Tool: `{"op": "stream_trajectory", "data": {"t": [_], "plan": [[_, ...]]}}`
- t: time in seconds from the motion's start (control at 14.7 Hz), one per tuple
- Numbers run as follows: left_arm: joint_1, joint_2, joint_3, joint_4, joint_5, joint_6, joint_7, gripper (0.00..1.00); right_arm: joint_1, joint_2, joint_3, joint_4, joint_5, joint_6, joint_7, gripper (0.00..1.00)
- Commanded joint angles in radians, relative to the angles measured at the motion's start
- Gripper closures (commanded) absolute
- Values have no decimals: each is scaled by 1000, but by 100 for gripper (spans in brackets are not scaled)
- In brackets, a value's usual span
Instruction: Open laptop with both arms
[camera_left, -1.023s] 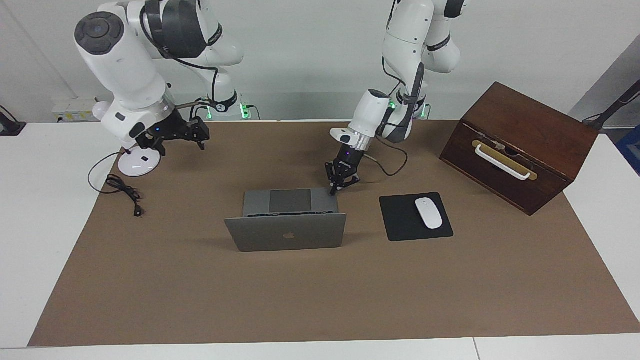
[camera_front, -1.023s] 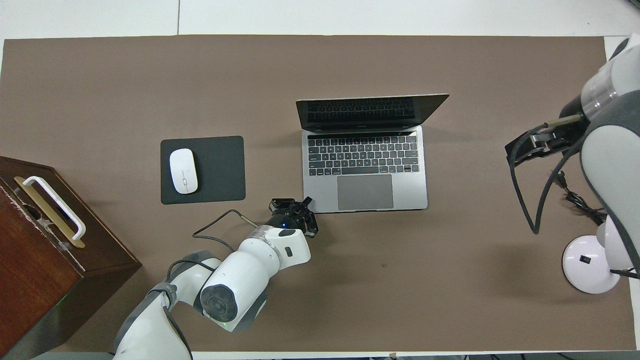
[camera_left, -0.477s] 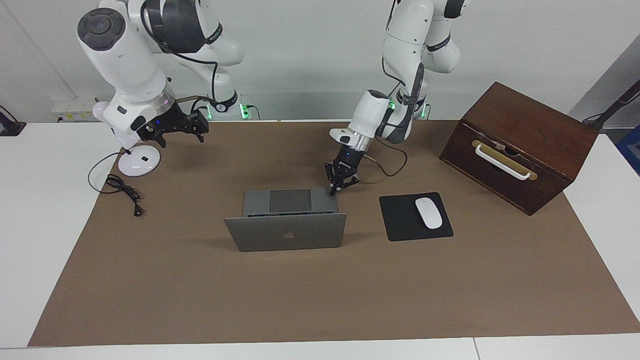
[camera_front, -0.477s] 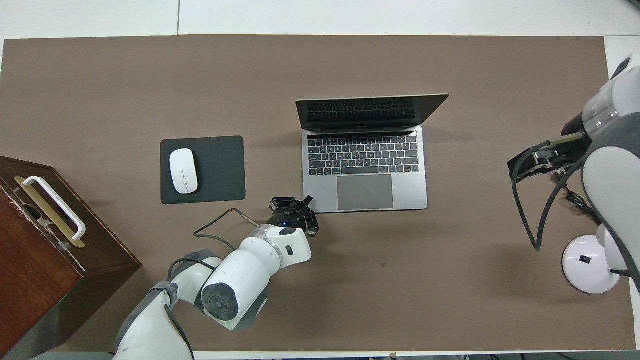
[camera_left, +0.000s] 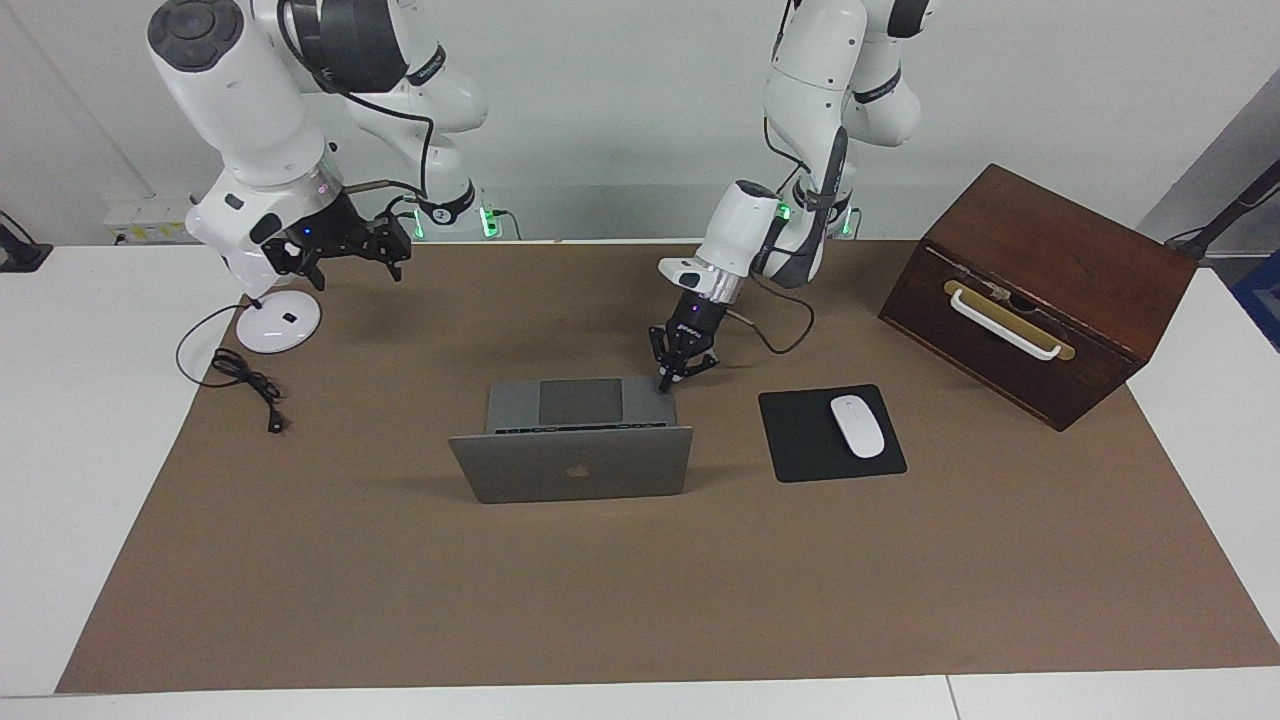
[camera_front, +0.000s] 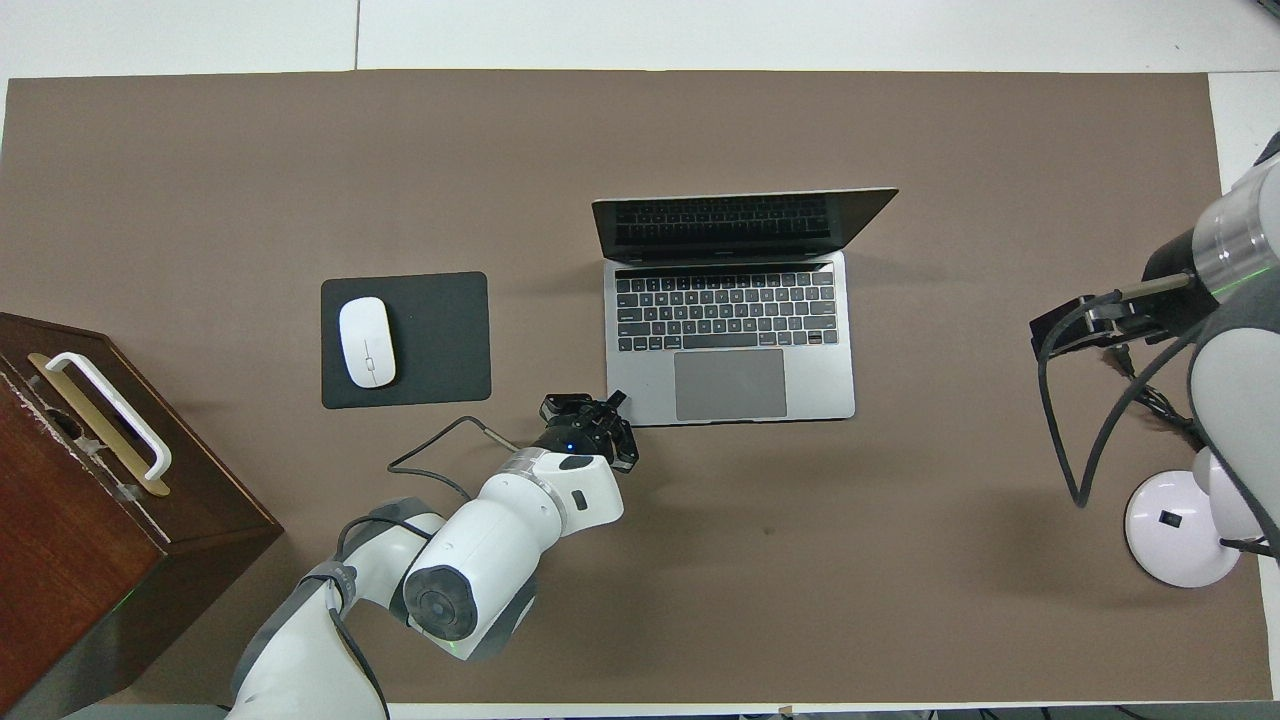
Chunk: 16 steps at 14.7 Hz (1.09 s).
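Near the middle of the brown mat (camera_left: 640, 600), the laptop (camera_left: 575, 450) stands open, lid upright and keyboard deck facing the robots, so the opening looks essentially done. At the deck's corner nearest the robots, toward the left arm's end, the left gripper (camera_left: 668, 378) touches down, seemingly pinning the base; its jaws are shut. Raised over the mat's edge near the lamp base (camera_left: 278, 324), the right gripper (camera_left: 352, 262) has its jaws apart and holds nothing; judging by this, only releasing the base remains

My white tabletop (camera_left: 80, 480) wears a brown mat (camera_left: 640, 590); a plain pale wall (camera_left: 620, 110) rises at my back.
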Motion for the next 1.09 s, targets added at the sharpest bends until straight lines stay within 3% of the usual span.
{"op": "stream_trajectory", "data": {"t": [0.0, 0.48, 0.89, 1.02], "plan": [[4, 56, 5, 30, 10, 8, 8, 100, -20, -40, 5, -77, 29, 46, 14, 0], [2, 24, 3, 18, 3, 8, 1, 100, -52, -31, 15, -69, 29, 75, 14, 0], [-5, -107, 2, -60, 1, -7, -96, 100, -41, -12, 15, -5, 31, 33, 19, 0], [-5, -168, 2, -62, 1, -97, -128, 100, -49, -12, 13, -3, 32, 17, 19, 0]]}}
